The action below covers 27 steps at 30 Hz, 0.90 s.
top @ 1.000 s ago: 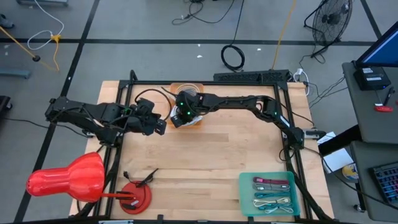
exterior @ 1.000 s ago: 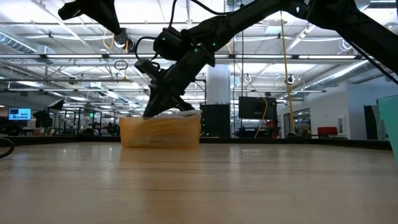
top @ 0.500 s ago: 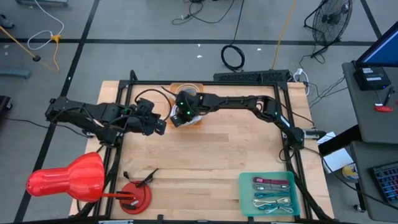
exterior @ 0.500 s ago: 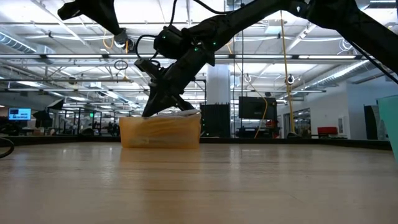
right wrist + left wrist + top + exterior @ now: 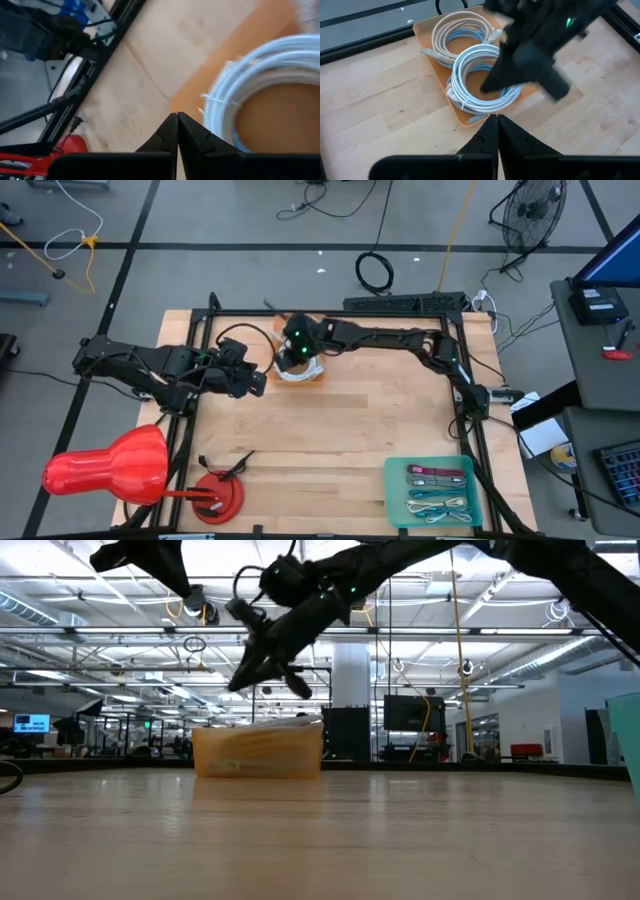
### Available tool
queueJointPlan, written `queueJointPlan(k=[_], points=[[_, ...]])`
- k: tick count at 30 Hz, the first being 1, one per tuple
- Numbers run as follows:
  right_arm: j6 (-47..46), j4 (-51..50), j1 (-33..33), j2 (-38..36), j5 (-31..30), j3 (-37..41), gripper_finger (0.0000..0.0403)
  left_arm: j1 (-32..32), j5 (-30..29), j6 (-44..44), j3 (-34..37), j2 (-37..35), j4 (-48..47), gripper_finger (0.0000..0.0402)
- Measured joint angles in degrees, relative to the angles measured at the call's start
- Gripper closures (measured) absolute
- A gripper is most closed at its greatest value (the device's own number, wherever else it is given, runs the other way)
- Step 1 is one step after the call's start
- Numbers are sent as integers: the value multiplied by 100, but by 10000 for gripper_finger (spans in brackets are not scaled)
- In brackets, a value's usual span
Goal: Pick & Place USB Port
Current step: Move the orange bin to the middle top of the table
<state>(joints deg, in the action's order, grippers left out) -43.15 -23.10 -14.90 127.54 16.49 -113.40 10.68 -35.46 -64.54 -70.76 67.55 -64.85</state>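
Observation:
An orange bin [image 5: 312, 376] stands toward the table's far edge. A white coiled cable [image 5: 470, 97] lies in its near half and a cream coil [image 5: 440, 30] in its far half. My right gripper [image 5: 238, 682] hangs shut and empty above the bin, over the white coil [image 5: 260, 60]. My left gripper [image 5: 497, 120], also shut and empty, hovers just off the bin's near-left side [image 5: 258, 380]. A green tray [image 5: 398, 502] with several cables sits at the near right corner.
A red lamp-like object [image 5: 110, 465] and a red round base [image 5: 218, 495] lie at the table's near left. A black frame [image 5: 330, 315] borders the table. Bare wood [image 5: 330, 430] stretches between the bin and the green tray.
My right gripper has risen out of the orange bin, from down among the coils to well above its rim, and drawn slightly toward the far edge. No cable came up with it. The coils lie as before.

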Motion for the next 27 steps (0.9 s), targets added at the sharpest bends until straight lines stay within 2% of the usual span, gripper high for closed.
queueJointPlan(k=[6, 13, 19, 24, 27], points=[[35, -129, -170, -699, -148, -1, 403, -42, -12, 1, 0, -1, -6, 389], [770, -448, -199, -1737, -158, 2, 403, -158, -38, 158, 0, -2, -4, 396], [1254, -1006, -14, -2556, -490, 0, 403, -264, -24, 347, 0, -2, 66, 390], [1610, -1891, 449, -3126, -922, 2, 403, -382, 525, 907, 0, 0, 318, 397], [1850, -2149, 894, -3510, -1096, 274, 403, -391, 865, 1452, 0, 73, 566, 399]])
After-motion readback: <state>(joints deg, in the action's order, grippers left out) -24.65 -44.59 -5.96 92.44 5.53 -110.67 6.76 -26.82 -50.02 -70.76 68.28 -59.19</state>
